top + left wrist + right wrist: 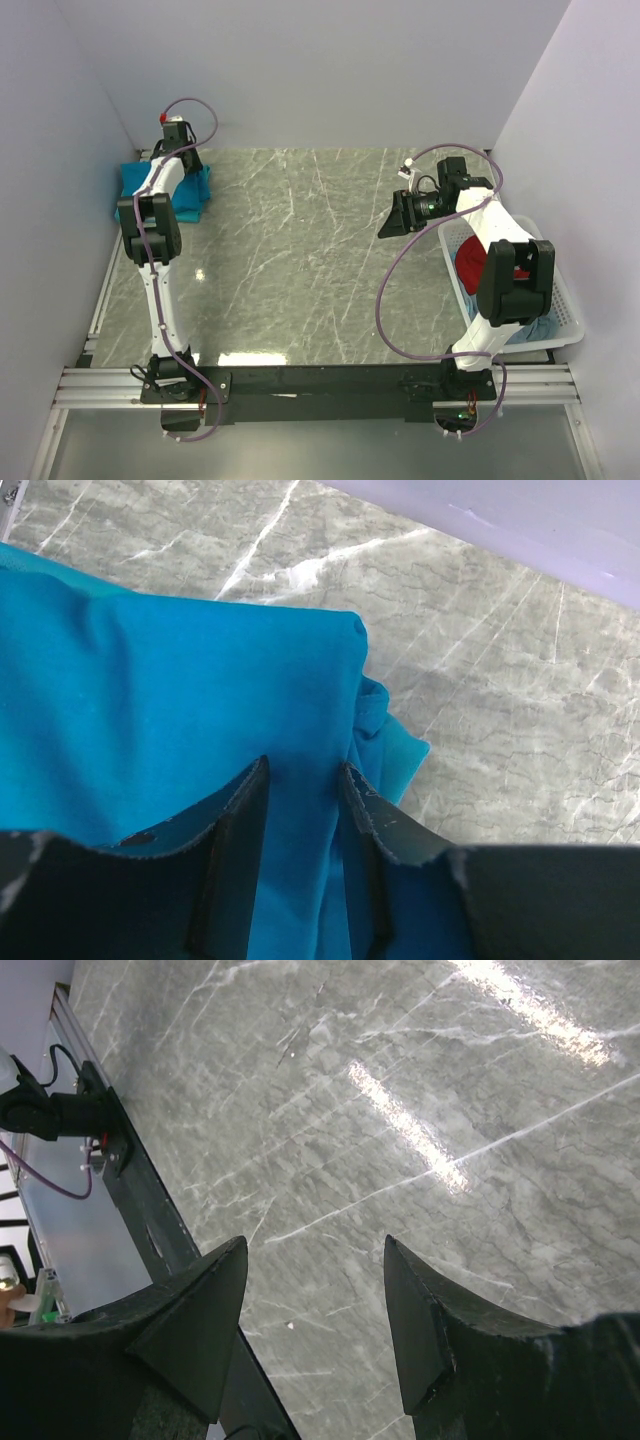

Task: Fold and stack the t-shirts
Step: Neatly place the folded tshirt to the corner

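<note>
A folded teal-blue t-shirt lies at the table's far left corner, against the wall. In the left wrist view the t-shirt fills the left half, with another teal layer peeking out under its right edge. My left gripper hangs right over the pile; in its wrist view the left gripper has its fingers slightly apart, with smooth cloth showing between them. My right gripper is open and empty above bare table at the right; its wrist view shows the right gripper over marble only.
A white basket stands at the right edge, holding a red cloth and some teal cloth. The grey marble table is walled on three sides. A black rail runs along the near edge.
</note>
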`<state>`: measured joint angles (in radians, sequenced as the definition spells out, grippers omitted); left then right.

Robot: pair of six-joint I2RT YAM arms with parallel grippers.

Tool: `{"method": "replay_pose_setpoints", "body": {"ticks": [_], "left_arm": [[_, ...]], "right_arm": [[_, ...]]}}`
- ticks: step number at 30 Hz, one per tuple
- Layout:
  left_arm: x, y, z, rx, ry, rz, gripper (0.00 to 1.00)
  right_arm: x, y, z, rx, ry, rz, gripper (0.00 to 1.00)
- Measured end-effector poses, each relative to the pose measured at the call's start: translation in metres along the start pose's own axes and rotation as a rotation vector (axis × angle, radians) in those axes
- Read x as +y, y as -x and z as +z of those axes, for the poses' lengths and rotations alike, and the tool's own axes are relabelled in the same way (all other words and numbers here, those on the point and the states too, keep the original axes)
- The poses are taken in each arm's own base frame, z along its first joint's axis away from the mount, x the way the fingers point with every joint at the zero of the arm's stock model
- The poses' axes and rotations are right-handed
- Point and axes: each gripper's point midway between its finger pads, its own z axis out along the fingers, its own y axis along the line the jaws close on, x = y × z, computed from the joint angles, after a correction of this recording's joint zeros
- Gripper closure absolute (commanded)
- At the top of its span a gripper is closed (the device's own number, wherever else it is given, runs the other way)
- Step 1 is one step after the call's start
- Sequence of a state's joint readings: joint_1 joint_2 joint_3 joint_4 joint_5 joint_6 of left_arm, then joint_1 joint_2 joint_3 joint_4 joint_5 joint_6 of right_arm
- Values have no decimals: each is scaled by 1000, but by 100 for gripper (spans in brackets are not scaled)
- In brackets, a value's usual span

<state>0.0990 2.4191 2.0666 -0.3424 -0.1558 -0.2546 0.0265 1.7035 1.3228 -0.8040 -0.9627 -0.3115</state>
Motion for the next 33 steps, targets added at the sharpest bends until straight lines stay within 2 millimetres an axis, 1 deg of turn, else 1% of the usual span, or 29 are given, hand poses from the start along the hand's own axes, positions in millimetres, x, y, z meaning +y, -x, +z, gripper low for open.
{"method": "replay_pose_setpoints", "body": {"ticks": [4, 8, 13, 16, 17, 23, 31, 32, 33], "left_arm": [[-1, 0, 0, 0, 0, 7, 62], [-1, 0, 0, 0, 1, 8, 74], [-1, 0, 0, -1, 0, 11, 83], [-3, 3, 0, -5, -2, 14, 94], [-4, 4, 0, -7, -5, 17, 100], [-10, 2, 0, -7, -16, 41, 100], [-26, 1, -2, -14, -60, 80, 100], [-28, 1, -2, -17, -64, 85, 98], [-29, 2, -2, -21, -68, 94, 93]], "right_arm": [[0, 0, 0, 1, 0, 0, 36], [0, 0, 0, 2, 0, 1, 36], [0, -1, 0, 3, 1, 2, 36], [0, -1, 0, 3, 1, 3, 36], [0, -1, 0, 3, 1, 3, 36], [0, -1, 0, 3, 1, 3, 36], [0, -1, 0, 5, 2, 2, 36], [0, -1, 0, 5, 1, 2, 36], [1, -2, 0, 6, 2, 3, 36]]}}
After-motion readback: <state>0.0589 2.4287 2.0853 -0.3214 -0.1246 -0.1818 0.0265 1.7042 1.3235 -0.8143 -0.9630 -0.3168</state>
